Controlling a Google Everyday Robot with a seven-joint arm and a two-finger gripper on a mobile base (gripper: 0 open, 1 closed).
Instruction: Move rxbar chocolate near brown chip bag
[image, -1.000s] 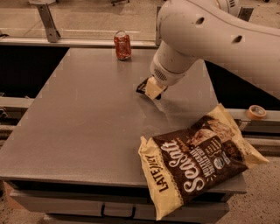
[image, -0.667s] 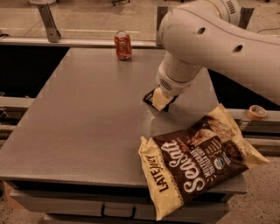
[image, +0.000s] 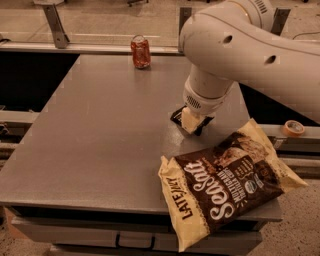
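The rxbar chocolate (image: 176, 118) is a small flat black wrapper, between the open fingers of my gripper (image: 192, 121) at the top of the grey table (image: 100, 130), right of its middle. Only its edges show on either side of the cream fingers. The gripper is opening to release it. The brown chip bag (image: 225, 186), dark brown and cream with "Sea Salt" and "LATE JULY" lettering, lies flat at the table's front right corner and partly overhangs the edge. The bar is a short way up and left of the bag's top edge, apart from it.
A red can (image: 140, 51) stands upright at the table's far edge. My white arm (image: 240, 55) covers the table's right rear part. A roll of tape (image: 293, 128) sits on a rail to the right, off the table.
My gripper has moved toward the front right with the rxbar chocolate in it, closer to the brown chip bag. The bag and the can have not moved.
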